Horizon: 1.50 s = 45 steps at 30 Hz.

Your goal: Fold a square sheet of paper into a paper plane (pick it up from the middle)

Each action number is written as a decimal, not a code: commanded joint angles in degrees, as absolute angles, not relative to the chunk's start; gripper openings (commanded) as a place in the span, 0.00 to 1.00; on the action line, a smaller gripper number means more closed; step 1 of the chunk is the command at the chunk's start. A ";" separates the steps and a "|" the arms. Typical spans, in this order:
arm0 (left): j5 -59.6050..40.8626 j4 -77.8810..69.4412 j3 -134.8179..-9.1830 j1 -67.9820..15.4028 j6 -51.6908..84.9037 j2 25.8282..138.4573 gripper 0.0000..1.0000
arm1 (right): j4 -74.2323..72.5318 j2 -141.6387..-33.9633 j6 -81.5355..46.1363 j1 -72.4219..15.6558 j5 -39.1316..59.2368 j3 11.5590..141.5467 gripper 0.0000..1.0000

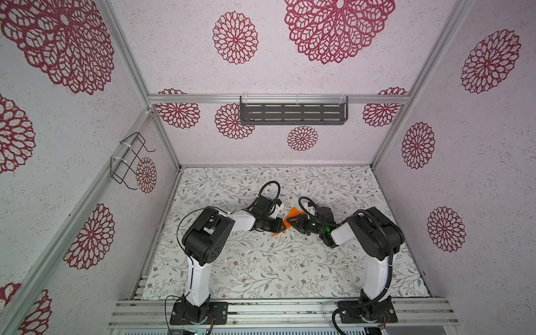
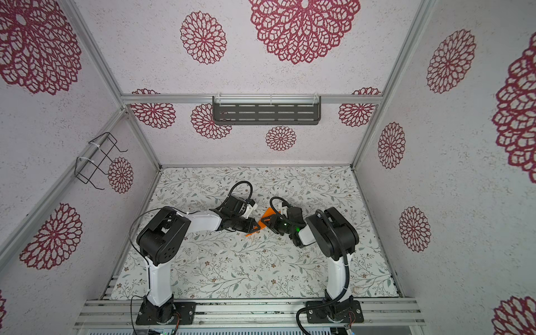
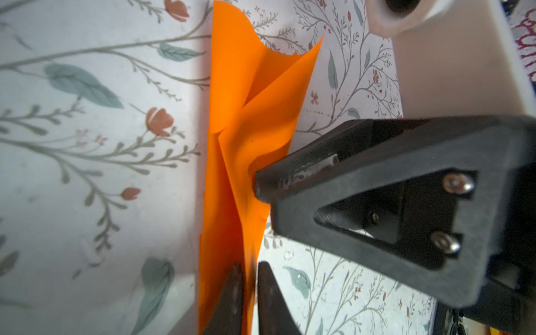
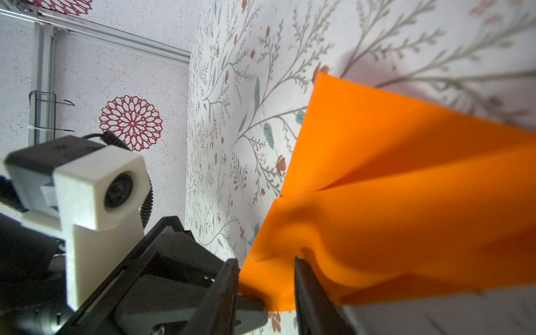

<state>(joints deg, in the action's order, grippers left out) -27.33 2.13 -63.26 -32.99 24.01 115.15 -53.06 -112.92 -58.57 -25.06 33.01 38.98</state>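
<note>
Reaching the orange paper from the side, my right claw has its tips part open around a folded layer, and the sheet dimples against one of them. My left claw sits at one end of the paper with its jaws almost together and the paper running between them. That spot is dark and blurred, so I cannot tell whether they press it or only straddle it.

With the claws placed this way, from opposite sides, the paper stands up on edge with its flaps fanning apart instead of lying flat. I take that to be the point: one claw steadies while the other works a crease. In both top views the two claws meet nose to nose around the middle of the desk, the paper showing between them. It is flimsy stuff, so I judge any sideways tug would tear or unfold it.
</note>
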 commanded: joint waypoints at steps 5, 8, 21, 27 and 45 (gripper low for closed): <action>-24.23 7.18 -60.09 -31.98 25.92 113.05 0.14 | -51.36 -113.96 -58.18 -24.69 31.99 40.47 0.36; -22.93 8.08 -59.53 -31.94 26.45 113.12 0.13 | -50.82 -114.08 -58.12 -24.62 31.93 40.67 0.36; -24.08 9.60 -57.40 -31.99 26.56 109.71 0.12 | -49.13 -114.81 -58.05 -24.64 31.99 41.20 0.36; -23.12 12.92 -57.39 -31.94 25.03 107.71 0.13 | -47.91 -114.83 -57.85 -24.61 31.82 41.23 0.36; -16.88 11.84 -63.46 -33.64 21.96 103.00 0.24 | -42.90 -114.13 -56.73 -24.65 31.20 41.88 0.36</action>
<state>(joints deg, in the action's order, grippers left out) -18.52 12.84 -61.56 -32.86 23.64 102.65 -48.84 -113.67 -58.08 -24.99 33.26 41.87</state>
